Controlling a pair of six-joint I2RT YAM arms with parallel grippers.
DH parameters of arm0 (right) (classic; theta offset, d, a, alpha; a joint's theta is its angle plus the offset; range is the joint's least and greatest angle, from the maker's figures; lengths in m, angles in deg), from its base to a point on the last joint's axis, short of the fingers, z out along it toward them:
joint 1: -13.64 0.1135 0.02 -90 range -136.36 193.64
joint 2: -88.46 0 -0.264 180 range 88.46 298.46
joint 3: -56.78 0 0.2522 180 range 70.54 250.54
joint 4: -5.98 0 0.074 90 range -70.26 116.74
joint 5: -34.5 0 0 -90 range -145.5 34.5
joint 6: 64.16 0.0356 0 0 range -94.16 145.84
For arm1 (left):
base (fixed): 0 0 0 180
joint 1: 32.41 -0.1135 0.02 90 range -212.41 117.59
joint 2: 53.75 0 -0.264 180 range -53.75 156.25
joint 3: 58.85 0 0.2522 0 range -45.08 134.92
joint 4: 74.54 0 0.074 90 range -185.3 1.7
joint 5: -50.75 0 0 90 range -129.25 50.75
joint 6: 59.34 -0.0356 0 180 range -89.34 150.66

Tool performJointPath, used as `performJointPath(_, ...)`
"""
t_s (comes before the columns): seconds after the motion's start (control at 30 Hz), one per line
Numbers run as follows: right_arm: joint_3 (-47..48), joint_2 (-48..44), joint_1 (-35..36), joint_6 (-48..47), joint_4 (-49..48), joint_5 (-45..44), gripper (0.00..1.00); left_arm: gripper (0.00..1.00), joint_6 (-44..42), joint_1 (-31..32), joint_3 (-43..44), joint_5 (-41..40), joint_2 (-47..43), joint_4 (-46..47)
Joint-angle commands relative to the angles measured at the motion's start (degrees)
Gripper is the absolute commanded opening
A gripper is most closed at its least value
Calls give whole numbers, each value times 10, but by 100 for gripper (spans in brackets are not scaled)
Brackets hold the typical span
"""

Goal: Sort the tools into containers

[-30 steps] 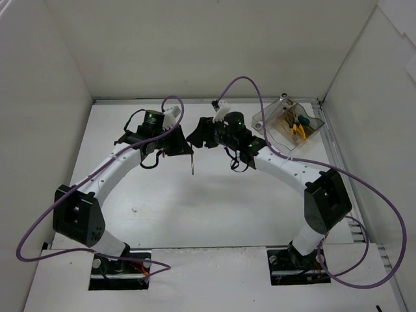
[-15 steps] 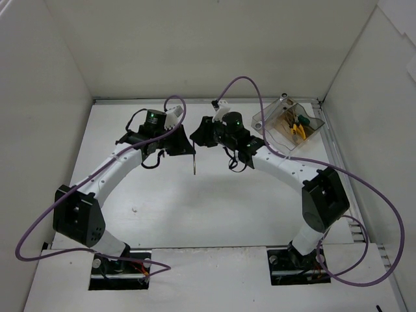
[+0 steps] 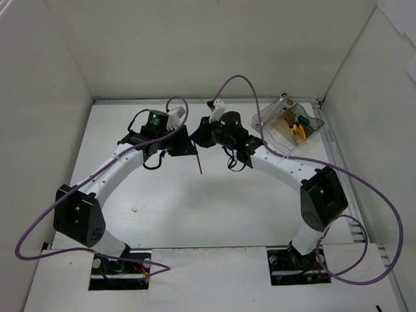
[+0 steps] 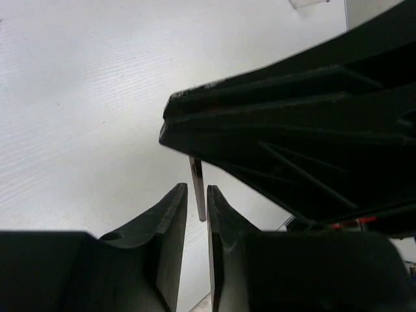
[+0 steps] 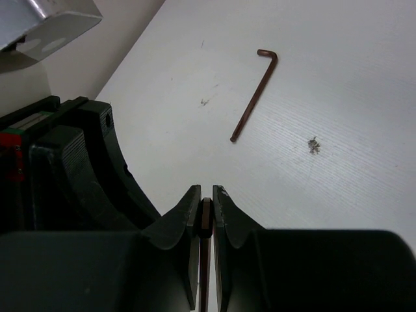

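Right wrist | right gripper (image 5: pixel 206 193) pinching hex key (image 5: pixel 206 214) | left gripper (image 4: pixel 196 190) hold: cannot tell

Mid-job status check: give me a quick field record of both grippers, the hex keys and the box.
left gripper: fingers close around the raised hex key; firm contact unclear
right gripper: fingers shut on the raised hex key
loose hex key: flat on the table, touching neither arm
container: far right corner, holds yellow-handled pliers and a green-handled tool
not yet sorted: both hex keys are outside the container
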Motion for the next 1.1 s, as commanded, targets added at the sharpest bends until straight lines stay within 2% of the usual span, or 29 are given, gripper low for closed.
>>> performJointPath(0.0, 26, -26, -15, -69, -46, 19, 0, 17, -16, 5, 22, -4, -22, 21)
performJointPath(0.03, 23, -29, -20, -80, -46, 21, 0, 34, -17, 5, 20, -14, -25, 17)
performJointPath(0.1, 22, -42, -35, -115, -45, 28, 0, 46, -20, 5, 18, -24, -28, 13)
performJointPath(0.13, 24, -45, -50, -128, -38, 42, 0, 60, -21, 5, 17, -36, -31, 6)
performJointPath(0.23, 50, -55, -90, -198, 9, 58, 0, 71, -25, -13, 11, -36, -32, -1)
performJointPath(0.37, 74, -56, -150, -340, 58, 103, 0, 73, -28, -50, -14, -33, -43, 2)
performJointPath(0.63, 123, -24, -300, -537, 136, 171, 0, 74, -53, -95, -58, -46, -74, -8)
performJointPath(0.8, 165, 24, -365, -588, 161, 171, 0, 74, -59, -107, -69, -53, -82, -10)
performJointPath(1.07, 202, 96, -429, -624, 166, 195, 0, 74, -55, -112, -63, -70, -67, -22)
